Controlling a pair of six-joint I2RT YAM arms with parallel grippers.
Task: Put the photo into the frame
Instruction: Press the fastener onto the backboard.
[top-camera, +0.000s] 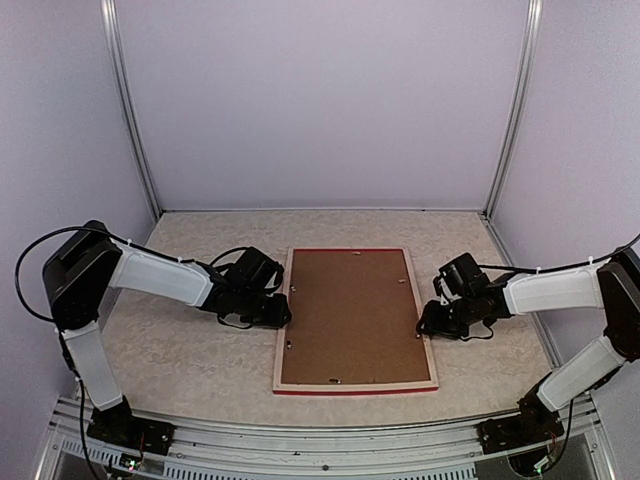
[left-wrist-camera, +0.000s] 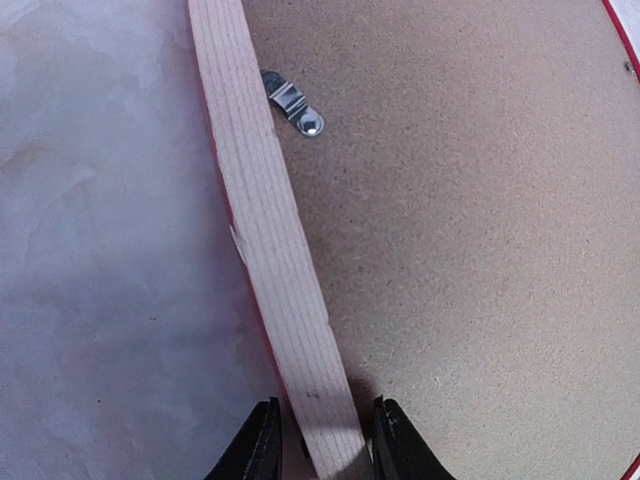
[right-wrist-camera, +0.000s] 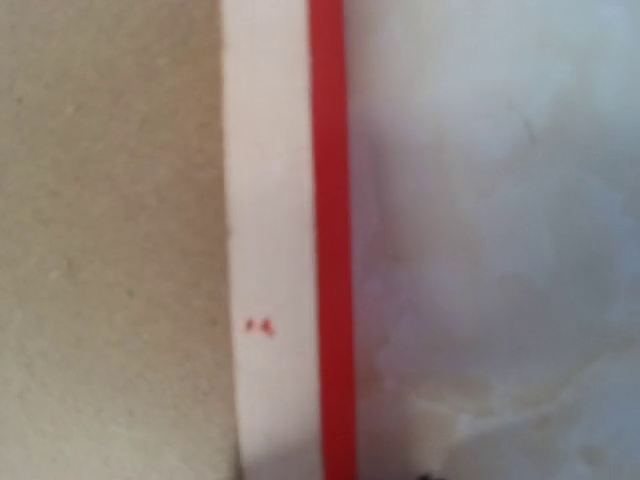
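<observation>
Face-down frame (top-camera: 355, 384) at table (top-camera: 190, 350) centre, backing board (top-camera: 348, 315) seated inside; left gripper (top-camera: 284, 314) clamped on its left wooden rail; right gripper (top-camera: 426, 325) at right rail, open

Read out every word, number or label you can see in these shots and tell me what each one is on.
No text can be read in any view.
Small red mark on the pale side of the frame, right wrist view: too blurred to read, and it may be only specks.
Backing board and metal clip: no print shows.
</observation>
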